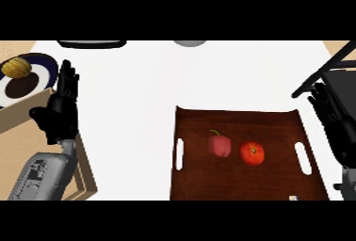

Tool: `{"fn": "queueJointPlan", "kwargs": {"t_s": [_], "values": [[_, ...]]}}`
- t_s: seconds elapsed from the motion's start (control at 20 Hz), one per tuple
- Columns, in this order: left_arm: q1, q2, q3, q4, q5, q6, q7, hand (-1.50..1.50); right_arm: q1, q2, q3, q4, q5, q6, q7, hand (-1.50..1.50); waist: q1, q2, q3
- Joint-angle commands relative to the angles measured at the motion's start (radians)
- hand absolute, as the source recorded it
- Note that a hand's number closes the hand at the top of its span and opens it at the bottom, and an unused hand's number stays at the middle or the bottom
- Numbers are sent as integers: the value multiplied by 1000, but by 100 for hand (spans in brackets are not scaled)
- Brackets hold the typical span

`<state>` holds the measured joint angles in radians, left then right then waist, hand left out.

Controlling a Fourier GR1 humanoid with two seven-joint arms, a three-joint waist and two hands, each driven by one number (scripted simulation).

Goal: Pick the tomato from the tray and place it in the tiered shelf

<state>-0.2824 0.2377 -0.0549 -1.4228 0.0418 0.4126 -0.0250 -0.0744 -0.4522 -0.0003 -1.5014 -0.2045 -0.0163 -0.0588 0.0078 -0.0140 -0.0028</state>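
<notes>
Starting at the far left, a dark round plate with a pale ring inside its dark blue rim sits at the counter's corner, and a yellow-orange fruit rests on its upper left part. Just to the right of that plate stands the left hand, fingers straight and together, pointing up the view, holding nothing; its grey forearm comes in from the lower edge. It rests over the seam between the wooden surface and the white counter.

Moving right across bare white counter, well apart from the left hand, there's the dark brown tray with a slot handle on each long side. On it, the reddish-pink pepper with a small green stem lies left of centre. Just beside it, to its right, not quite touching as far as I can tell, is the tomato, round, red, still on the tray.

Farther right, past the tray's right handle slot, is the right hand, near the view's edge. Its fingers are relaxed and spread, pointing up, clear of the tomato, with nothing in them. Behind it, at the upper right, the black frame of the tiered shelf runs diagonally.
</notes>
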Motion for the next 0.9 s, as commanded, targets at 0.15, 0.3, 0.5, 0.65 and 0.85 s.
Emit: {"fn": "queueJointPlan", "kwargs": {"t_s": [0.15,0.3,0.5,0.65,0.85], "values": [[5,47,-1,-66,68,-136,141,0,-169,-38,-77,-51,-14,10,37,150,1,12,3],[25,50,-3,-14,121,-206,142,0,-94,-177,-106,64,250,-161,51,150,-22,24,-7],[24,72,-1,-65,174,-273,209,0,-124,110,-168,75,-195,4,46,-150,-5,10,5],[43,103,45,-32,216,-344,172,0,-113,77,-155,59,-216,150,-49,-150,-8,14,3],[-8,91,58,-27,194,-307,218,0,-62,-64,-158,-109,-225,246,89,-150,-20,12,2]]}}
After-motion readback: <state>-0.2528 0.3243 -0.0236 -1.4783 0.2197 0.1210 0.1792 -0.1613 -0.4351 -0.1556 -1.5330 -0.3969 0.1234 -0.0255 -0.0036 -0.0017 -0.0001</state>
